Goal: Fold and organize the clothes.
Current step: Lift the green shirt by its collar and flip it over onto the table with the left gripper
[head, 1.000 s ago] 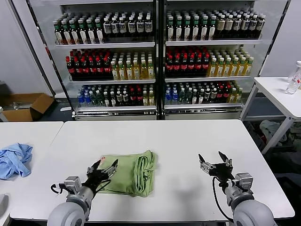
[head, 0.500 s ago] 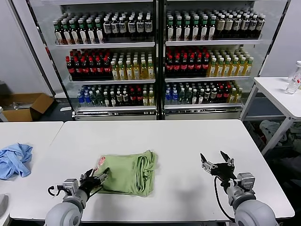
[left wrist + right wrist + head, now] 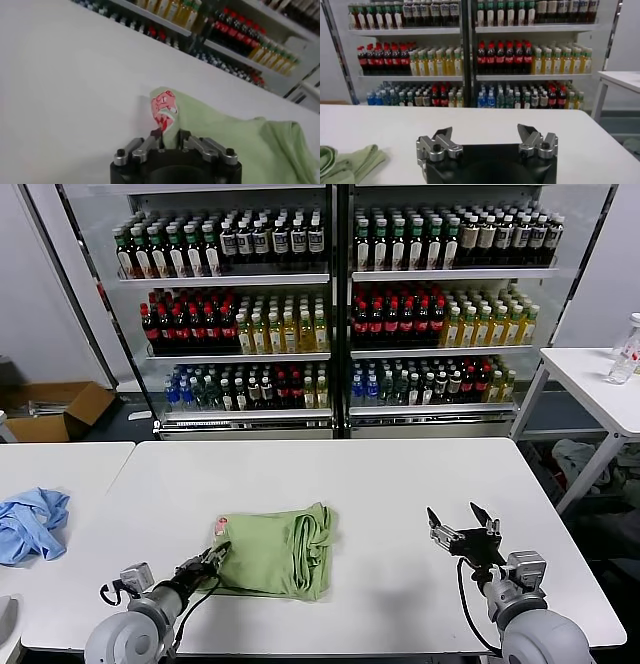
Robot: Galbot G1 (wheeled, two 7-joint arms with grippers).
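Lying at 9 o'clock on the neighbouring bench: a crumpled light blue garment [image 3: 30, 524], well apart from the work.

Left gripper [image 3: 213, 557] sits low at roughly 7 o'clock on the main white bench [image 3: 400, 484], at the near-left corner of the green T-shirt [image 3: 275, 551]. Its fingers [image 3: 217, 552] are drawn narrow; in the left wrist view the tips sit close together right at the shirt's edge, next to a turned-up corner showing the red-and-white print [image 3: 164, 109]. Cannot tell whether cloth is actually pinched between them.

T-shirt is folded into a compact stack, lying flat just left of bench centre, around 6 to 7 o'clock from the middle. Layered folds bunch along its right edge. In the left wrist view the green fabric [image 3: 240, 145] spreads away from the gripper across the bench.

Right gripper [image 3: 464, 536] hovers above the bench at about 4 o'clock, well apart from the shirt, fingers [image 3: 442, 140] spread wide and holding nothing. Right wrist view shows the shirt's edge [image 3: 345, 161] off to one side.

Drink shelves [image 3: 335, 304] fill the 12 o'clock background; another white table [image 3: 595, 384] stands at 2 o'clock.
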